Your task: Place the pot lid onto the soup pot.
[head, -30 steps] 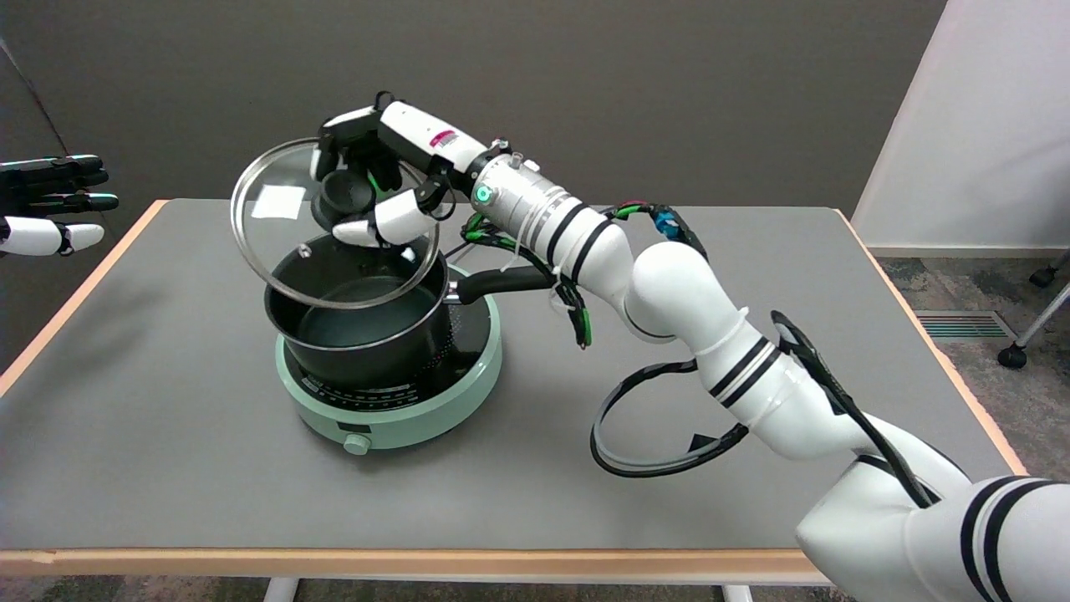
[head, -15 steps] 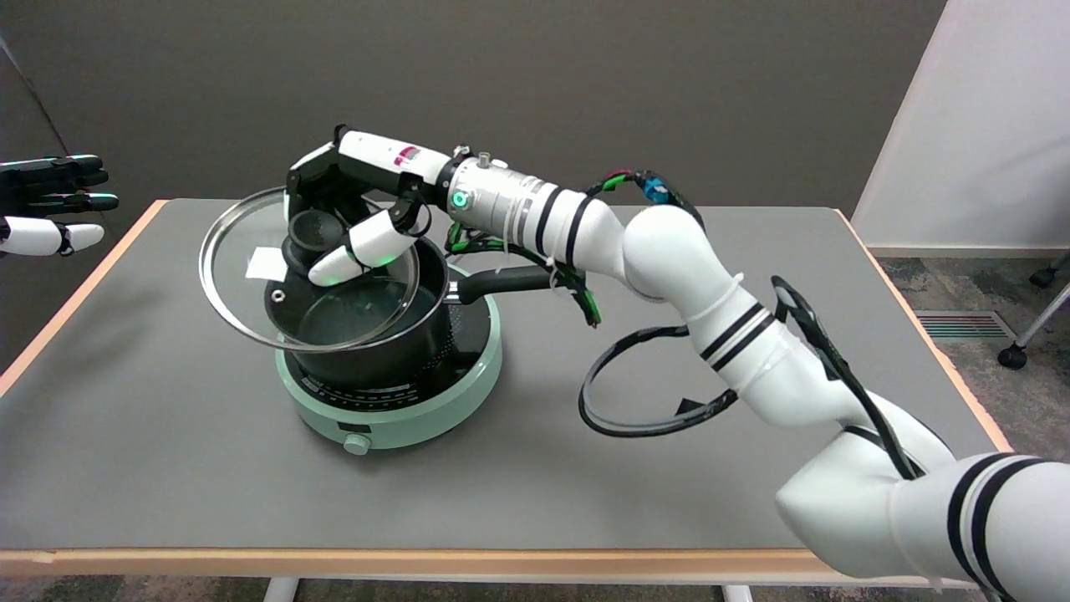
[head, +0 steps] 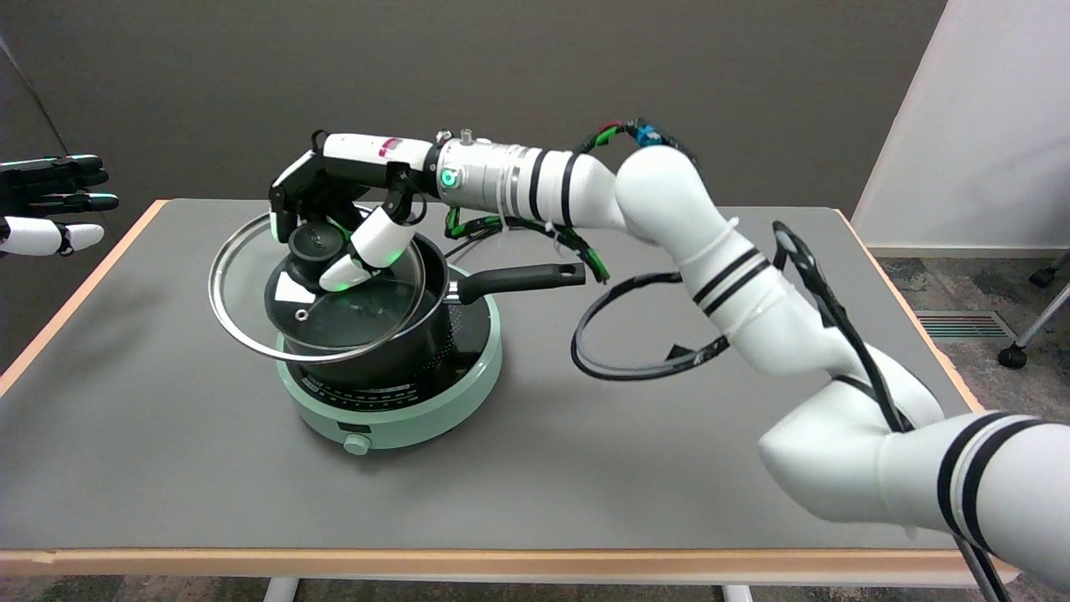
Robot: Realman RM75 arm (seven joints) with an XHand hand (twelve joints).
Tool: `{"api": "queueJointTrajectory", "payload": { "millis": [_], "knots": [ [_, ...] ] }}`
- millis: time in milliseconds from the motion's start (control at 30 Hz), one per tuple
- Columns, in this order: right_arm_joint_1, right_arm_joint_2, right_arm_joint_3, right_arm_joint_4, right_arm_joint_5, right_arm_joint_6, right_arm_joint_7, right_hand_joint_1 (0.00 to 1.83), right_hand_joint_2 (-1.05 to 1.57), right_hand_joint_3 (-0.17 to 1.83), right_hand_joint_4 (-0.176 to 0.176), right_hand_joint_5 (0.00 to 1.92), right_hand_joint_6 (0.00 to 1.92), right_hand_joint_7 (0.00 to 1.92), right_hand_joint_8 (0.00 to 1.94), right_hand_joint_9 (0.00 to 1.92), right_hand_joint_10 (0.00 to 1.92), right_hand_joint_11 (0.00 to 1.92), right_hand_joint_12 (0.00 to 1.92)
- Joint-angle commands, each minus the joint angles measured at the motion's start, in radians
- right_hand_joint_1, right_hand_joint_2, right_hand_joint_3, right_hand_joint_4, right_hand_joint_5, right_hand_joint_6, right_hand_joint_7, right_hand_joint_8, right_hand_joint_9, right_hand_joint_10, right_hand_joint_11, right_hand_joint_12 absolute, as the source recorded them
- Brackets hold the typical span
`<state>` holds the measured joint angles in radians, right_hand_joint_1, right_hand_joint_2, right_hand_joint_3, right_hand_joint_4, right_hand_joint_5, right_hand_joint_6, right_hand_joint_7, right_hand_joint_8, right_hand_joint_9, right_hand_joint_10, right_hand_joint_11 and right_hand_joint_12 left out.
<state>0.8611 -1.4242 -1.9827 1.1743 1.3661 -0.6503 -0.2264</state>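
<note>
A: What has changed since a moment ago?

B: The round glass pot lid with its metal rim (head: 251, 288) has come lower and flatter; it was tilted up steeply a second ago and now lies close to level over the black soup pot (head: 393, 351). The right arm has swung so its forearm runs almost level.

A: And the black-and-white right hand (head: 330, 213)?

B: It grips the lid's black round knob (head: 311, 244) from above, the dark fingers (head: 284, 201) curled over the knob's far side and the white thumb (head: 368, 251) pressed in on the near right side.

A: Where does the lid lie relative to the hand?

B: Directly beneath it, spreading out past the fingers on every side, most of it to the left of and below the hand. It sits off-centre: its left edge overhangs the pot's rim. I can't tell whether its right edge touches the rim.

A: And the pot?

B: Under the hand, standing on a round mint-green cooktop (head: 418, 410) on the grey table (head: 167, 468). Its long black handle (head: 518, 280) points right, under the robot's wrist.
</note>
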Motion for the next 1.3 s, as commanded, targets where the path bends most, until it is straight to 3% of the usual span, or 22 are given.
{"api": "queueJointTrajectory", "payload": {
  "millis": [33, 1300],
  "knots": [
    [0.168, -0.02, -0.011, -0.131, -0.088, -0.156, 0.074, 1.35, 0.85, 0.7, 0.035, 0.7, 1.05, 0.84, 1.43, 0.77, 1.9, 0.64, 1.92],
    [0.301, -0.087, -0.018, -0.399, -0.146, -0.184, 0.073, 1.35, 0.85, 0.71, 0.05, 0.7, 1.07, 0.83, 1.45, 0.76, 1.92, 0.63, 1.92]
  ]
}}
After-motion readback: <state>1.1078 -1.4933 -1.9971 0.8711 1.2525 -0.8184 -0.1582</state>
